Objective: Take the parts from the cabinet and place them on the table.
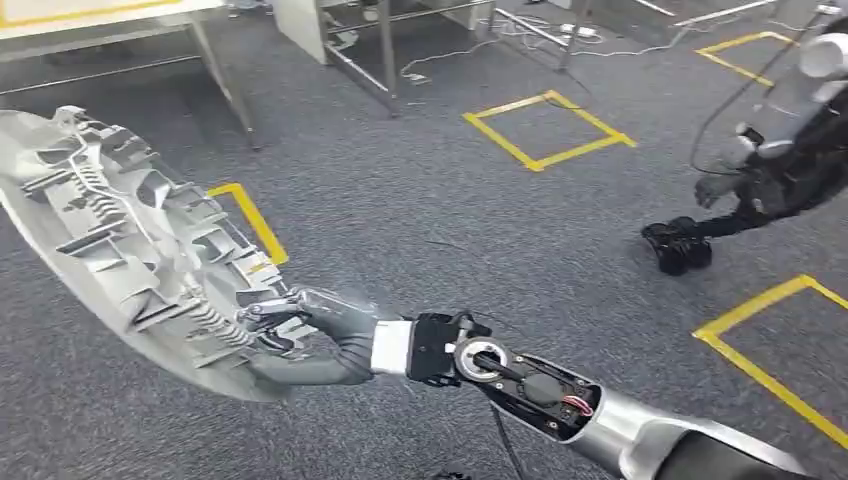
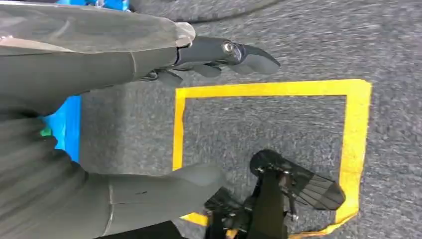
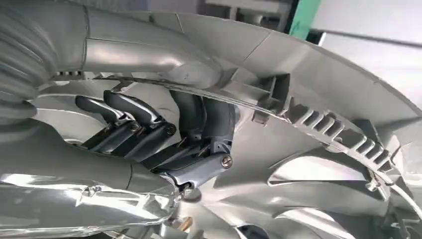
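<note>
Right robot hand (image 1: 300, 335) reaches across the head view with fingers (image 3: 144, 127) curled through an opening in the rim of the part (image 1: 120, 230), a big round silver-grey casting with ribs and fins, and thumb pressed on the other face (firm hold, seen close in the right wrist view). The part hangs tilted in the air above the grey carpet (image 1: 420, 220). Left robot hand (image 2: 99, 74) holds nothing, fingers straight, thumb apart, over a yellow tape square (image 2: 356, 149). Farther off: another tape square (image 1: 548, 130), then a worktop (image 1: 90, 18) edge.
</note>
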{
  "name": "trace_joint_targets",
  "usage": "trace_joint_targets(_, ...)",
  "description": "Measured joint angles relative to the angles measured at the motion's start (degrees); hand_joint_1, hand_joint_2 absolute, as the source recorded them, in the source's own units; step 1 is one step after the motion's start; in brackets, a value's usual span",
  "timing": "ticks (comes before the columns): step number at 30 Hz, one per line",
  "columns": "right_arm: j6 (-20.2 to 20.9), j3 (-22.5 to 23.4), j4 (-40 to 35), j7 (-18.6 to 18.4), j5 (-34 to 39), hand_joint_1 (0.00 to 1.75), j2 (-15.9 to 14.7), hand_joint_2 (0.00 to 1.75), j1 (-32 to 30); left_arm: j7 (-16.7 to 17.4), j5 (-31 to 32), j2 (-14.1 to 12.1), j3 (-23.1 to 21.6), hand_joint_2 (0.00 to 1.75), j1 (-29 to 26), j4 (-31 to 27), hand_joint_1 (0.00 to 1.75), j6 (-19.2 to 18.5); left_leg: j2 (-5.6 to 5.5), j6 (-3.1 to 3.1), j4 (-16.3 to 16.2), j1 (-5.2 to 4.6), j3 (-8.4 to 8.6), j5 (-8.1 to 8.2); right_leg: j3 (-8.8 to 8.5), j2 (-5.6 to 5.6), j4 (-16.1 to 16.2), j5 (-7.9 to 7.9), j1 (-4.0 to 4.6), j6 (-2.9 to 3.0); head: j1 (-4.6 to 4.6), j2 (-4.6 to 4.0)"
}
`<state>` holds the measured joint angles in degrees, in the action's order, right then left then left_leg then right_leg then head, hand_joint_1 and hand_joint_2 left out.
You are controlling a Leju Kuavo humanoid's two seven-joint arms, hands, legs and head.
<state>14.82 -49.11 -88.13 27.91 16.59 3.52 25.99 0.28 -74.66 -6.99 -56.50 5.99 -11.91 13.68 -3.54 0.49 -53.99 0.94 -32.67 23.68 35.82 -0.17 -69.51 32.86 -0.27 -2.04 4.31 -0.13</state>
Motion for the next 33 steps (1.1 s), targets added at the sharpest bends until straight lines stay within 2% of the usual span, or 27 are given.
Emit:
trace_joint_targets(1, 0.0, 0.0, 0.0, 0.0, 0.0, 1.75, 0.0, 1.75, 0.0, 0.0, 0.0, 0.0, 0.0, 1.75, 0.0, 0.0, 0.0, 0.0, -0.93, -0.01, 0.0, -0.12, 0.16, 0.0, -2.45, 0.64, 5.8, -3.41, 0.19, 0.56, 0.31, 0.0)
trace_joint_targets(2, 0.0, 0.0, 0.0, 0.0, 0.0, 1.75, 0.0, 1.75, 0.0, 0.0, 0.0, 0.1, 0.0, 1.75, 0.0, 0.0, 0.0, 0.0, -1.69, -0.02, 0.0, -0.14, 0.28, -0.01, -4.85, 2.61, 11.5, -6.52, 0.26, 1.3, 0.61, 0.0)
trace_joint_targets(3, 0.0, 0.0, 0.0, 0.0, 0.0, 1.75, 0.0, 1.75, 0.0, 0.0, 0.0, 0.4, 0.0, 1.75, 0.0, 0.0, 0.0, 0.0, -2.15, -0.05, 0.1, 0.24, 0.05, -0.04, -5.97, 5.6, 13.8, -6.79, 0.11, 2.3, 0.61, 0.0)
trace_joint_targets(4, 0.0, 0.0, 0.0, 0.0, 0.0, 1.75, 0.0, 1.75, 0.0, 0.0, 0.0, 0.4, 0.0, 1.75, 0.2, 0.0, 0.0, -0.1, -3.0, -0.62, 0.0, 0.19, -0.35, -0.41, -5.7, 6.16, 14.2, -7.19, 0.03, 2.44, -0.29, 0.0)
trace_joint_targets(6, 0.1, 0.0, 0.0, 0.0, -0.1, 1.75, 0.0, 1.75, 0.1, 0.0, 0.0, 0.4, 0.0, 1.75, -0.1, 0.0, 0.0, -0.1, -4.35, -1.38, 0.4, 0.93, -0.8, -0.81, -5.78, 4.83, 14.3, -7.14, 0.5, 2.58, 0.89, 0.0)
trace_joint_targets(7, 0.1, 0.0, 0.0, -0.1, -0.1, 1.75, 0.0, 1.75, 0.1, 0.0, 0.0, 0.4, 0.0, 1.75, -0.2, 0.0, 0.0, -0.1, -5.15, -1.9, 0.8, 0.77, -0.73, -1.16, -6.2, 3.93, 15.1, -7.34, 0.54, 2.82, 1.0, 0.0)
trace_joint_targets(8, 0.2, 0.0, 0.0, -0.1, -0.1, 1.75, 0.0, 1.75, 0.2, 0.0, -0.1, 0.1, 0.0, 1.75, -0.2, 0.0, 0.0, 0.0, -4.69, -1.91, 0.6, 0.53, -0.96, -0.85, -7.69, 2.48, 18.0, -7.37, -0.63, 2.77, 1.2, 0.0)
trace_joint_targets(9, 0.2, -0.1, 0.0, -0.2, -0.1, 1.75, 0.1, 1.75, 0.2, 0.0, -0.2, 0.4, 0.0, 1.75, -0.2, 0.0, 0.0, 0.1, -1.19, -2.08, -0.8, -0.03, -1.92, 0.29, -7.77, 1.77, 18.3, -7.78, -0.36, 2.72, 0.57, -0.02)
trace_joint_targets(10, 0.3, -0.1, 0.0, -0.1, -0.1, 1.75, 0.1, 1.75, 0.3, 0.0, -0.2, 0.4, 0.0, 1.75, -0.2, 0.0, 0.0, 0.1, 0.9, -2.23, -4.3, 0.09, -3.68, 2.4, -7.74, 1.19, 18.5, -7.91, -0.29, 2.88, -0.35, 0.0)
trace_joint_targets(11, 0.4, -0.1, 0.0, 0.0, -0.1, 1.75, 0.1, 1.75, 0.3, 0.0, -0.2, 0.4, 0.0, 1.75, -0.1, 0.0, 0.0, 0.1, 2.24, -2.52, -9.3, 0.25, -6.0, 4.6, -7.66, 0.36, 18.5, -7.9, -0.14, 2.87, -0.66, 0.0)
trace_joint_targets(12, 0.4, -0.1, 0.0, -0.1, -0.1, 1.75, 0.0, 1.75, 0.2, 0.0, -0.2, 0.4, 0.0, 1.75, 0.0, 0.0, 0.0, 0.1, 2.77, -2.83, -14.2, 0.44, -8.36, 6.32, -7.65, -0.66, 18.4, -7.81, -0.03, 2.89, -0.83, 0.0)
trace_joint_targets(13, 0.4, -0.1, 0.0, -0.1, -0.1, 1.75, 0.0, 1.75, 0.1, 0.0, -0.2, 0.4, 0.0, 1.75, 0.0, 0.0, 0.0, 0.1, 3.0, -3.14, -17.2, 0.5, -9.85, 6.91, -7.55, -1.53, 18.2, -7.71, -0.03, 2.85, -1.03, 0.0)
trace_joint_targets(14, 0.4, -0.1, 0.0, -0.2, -0.1, 1.75, 0.0, 1.75, 0.1, 0.0, -0.3, 0.4, 0.0, 1.75, -0.1, 0.0, 0.0, 0.1, 3.11, -3.33, -17.1, 0.56, -9.79, 6.18, -7.49, -2.15, 17.9, -7.56, -0.06, 2.76, -1.25, 0.0)
trace_joint_targets(16, 0.5, -0.2, 0.1, -0.2, -0.1, 1.75, 0.1, 1.75, 0.0, 0.0, -0.3, 0.3, 0.0, 1.75, -0.2, 0.0, 0.0, 0.1, 3.67, -3.53, -9.4, 0.83, -5.57, 1.95, -7.42, -3.43, 17.3, -7.03, -0.16, 2.53, -1.77, 0.0)
trace_joint_targets(17, 0.5, -0.3, 0.1, -0.2, -0.1, 1.75, 0.0, 1.75, 0.1, 0.0, -0.3, 0.2, 0.0, 1.75, -0.2, 0.0, 0.0, 0.1, 5.09, -3.63, -3.2, 0.87, -2.01, -0.48, -7.42, -4.01, 16.7, -6.59, -0.2, 2.17, -1.95, 0.0)
trace_joint_targets(18, 0.5, -0.3, 0.1, -0.2, -0.1, 1.75, 0.0, 1.75, 0.1, 0.0, -0.3, 0.3, 0.0, 1.75, 0.0, 0.0, 0.0, 0.1, 7.42, -3.37, 0.1, 0.56, -0.59, 0.05, -7.33, -4.44, 16.1, -6.18, -0.01, 1.73, -2.16, -0.02)
trace_joint_targets(20, 0.5, -0.4, 0.0, -0.2, -0.1, 1.75, 0.0, 1.75, 0.1, 0.0, -0.3, 0.3, 0.0, 1.75, 0.2, 0.0, 0.0, 0.1, 6.06, -2.12, -0.7, 0.27, -0.83, -0.21, -7.19, -5.11, 15.7, -5.66, 0.42, 1.15, -2.01, 0.0)
trace_joint_targets(22, 0.5, -0.5, 0.0, -0.3, -0.1, 1.75, 0.1, 1.75, 0.1, 0.0, -0.3, 0.3, 0.0, 1.75, 0.0, 0.0, 0.0, 0.1, 4.92, -1.59, -0.8, -0.01, -1.15, -0.18, -7.51, -6.03, 15.7, -5.55, 0.41, 0.7, -1.53, 0.0)
trace_joint_targets(23, 0.5, -0.5, 0.0, -0.3, -0.1, 1.75, 0.1, 1.75, 0.1, 0.0, -0.3, 0.3, 0.0, 1.75, 0.0, 0.0, 0.0, 0.0, 4.46, -1.1, -0.5, 0.46, -1.11, -0.37, -7.48, -6.11, 15.5, -5.24, 0.26, 0.35, -1.64, 0.0)
trace_joint_targets(24, 0.5, -0.5, 0.0, -0.4, -0.1, 1.75, 0.1, 1.75, 0.1, 0.0, -0.3, 0.4, 0.0, 1.75, 0.0, 0.0, 0.0, 0.0, 3.97, -0.84, -0.4, 0.55, -1.07, -0.54, -7.21, -3.65, 14.4, -3.96, -0.09, -0.02, -1.47, 0.0)
trace_joint_targets(25, 0.6, -0.5, 0.0, -0.4, 0.1, 1.75, 0.0, 1.75, 0.1, 0.0, -0.3, 0.3, 0.0, 1.75, 0.0, 0.0, 0.0, 0.0, 3.68, -0.41, -0.4, 0.55, -1.21, -0.69, -5.51, -1.57, 10.3, -1.09, -0.29, -0.13, -0.95, 0.0)
trace_joint_targets(27, 0.7, -0.5, 0.0, -0.5, 0.5, 1.75, 0.0, 1.75, 0.0, 0.0, -0.3, 0.3, 0.0, 1.75, 0.1, 0.0, 0.0, -0.1, 2.62, -0.16, -0.4, 0.44, -1.46, -0.82, -1.07, -0.37, 0.2, 3.6, -0.28, -0.37, 0.0, 0.0)
trace_joint_targets(28, 0.9, -0.5, 0.1, -0.6, 0.6, 1.75, 0.0, 1.75, 0.0, 0.0, -0.3, 0.3, 0.0, 1.75, 0.1, 0.0, 0.0, -0.2, 2.02, -0.13, -0.4, 0.36, -1.55, -0.84, 0.61, -0.23, -3.3, 4.58, -0.27, -0.41, 0.17, 0.0)
trace_joint_targets(29, 1.0, -0.5, 0.2, -0.6, 0.7, 1.75, 0.0, 1.75, -0.1, 0.0, -0.3, 0.3, 0.0, 1.75, 0.0, 0.0, 0.0, -0.2, 1.8, -0.09, -0.4, 0.31, -1.54, -0.87, 1.08, -0.18, -4.2, 4.05, -0.26, -0.37, 0.33, 0.0)
trace_joint_targets(30, 1.2, -0.5, 0.3, -0.6, 1.2, 1.75, 0.0, 1.75, -0.1, 0.0, -0.3, 0.3, 0.0, 1.75, 0.0, 0.0, 0.0, -0.3, 1.25, -0.1, -0.5, 0.29, -1.52, -0.87, 0.35, -0.11, -2.3, 2.27, -0.26, -0.2, 0.57, 0.0)
trace_joint_targets(32, 1.7, -0.5, 0.4, -0.7, 2.3, 1.75, 0.0, 1.75, 0.0, 0.0, -0.3, 0.3, 0.0, 1.75, 0.0, 0.0, 0.0, -0.3, 0.34, -0.13, -0.6, 0.29, -1.42, -0.87, -3.85, 0.1, 7.5, -3.45, -0.24, 0.42, 1.22, 0.0)
trace_joint_targets(33, 1.8, -0.5, 0.5, -0.7, 2.7, 1.75, 0.0, 1.75, 0.1, 0.0, -0.3, 0.4, 0.0, 1.75, 0.0, 0.0, 0.0, -0.3, 0.05, -0.21, -0.6, 0.29, -1.38, -0.89, -5.96, 0.72, 12.7, -5.84, -0.21, 0.92, 1.55, 0.0)
